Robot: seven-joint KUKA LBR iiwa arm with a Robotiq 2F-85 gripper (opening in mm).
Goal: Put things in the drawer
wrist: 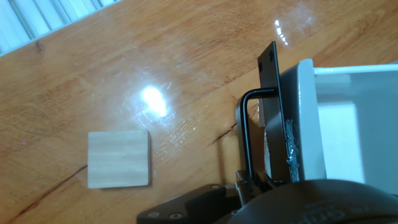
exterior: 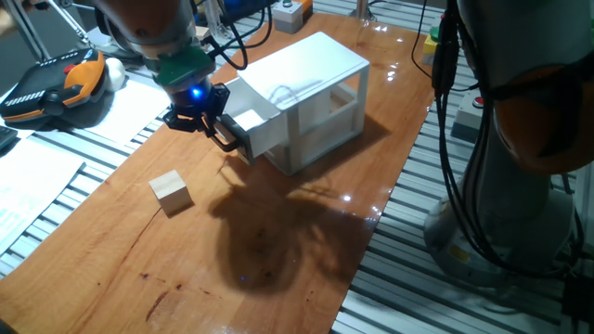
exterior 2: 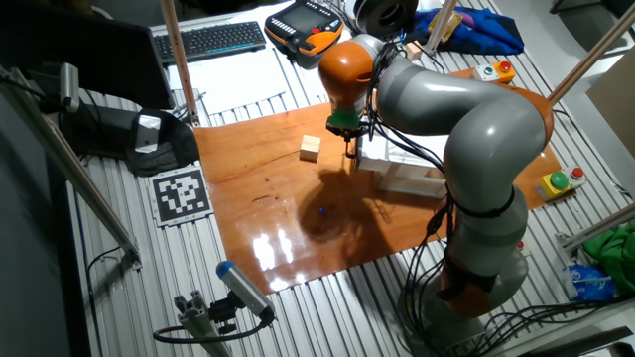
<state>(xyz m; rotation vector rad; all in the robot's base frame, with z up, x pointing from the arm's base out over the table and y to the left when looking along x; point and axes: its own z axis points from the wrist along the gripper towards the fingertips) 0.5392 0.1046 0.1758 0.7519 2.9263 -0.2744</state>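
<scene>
The black two-finger gripper (exterior: 220,127) holds the pulled-out white drawer's (exterior: 255,116) black bar handle; its jaws are nearly closed.

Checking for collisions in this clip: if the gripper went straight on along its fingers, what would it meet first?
Probably the table. The gripper points down at the drawer handle, with bare wood beyond it; the cube lies off to the side. Depth is unclear.

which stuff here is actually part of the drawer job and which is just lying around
Part of the job:
wooden cube on the table
upper drawer, pulled out
drawer handle
gripper at the drawer front

Just lying about:
teach pendant
keyboard
marker tag
papers
button box
</scene>
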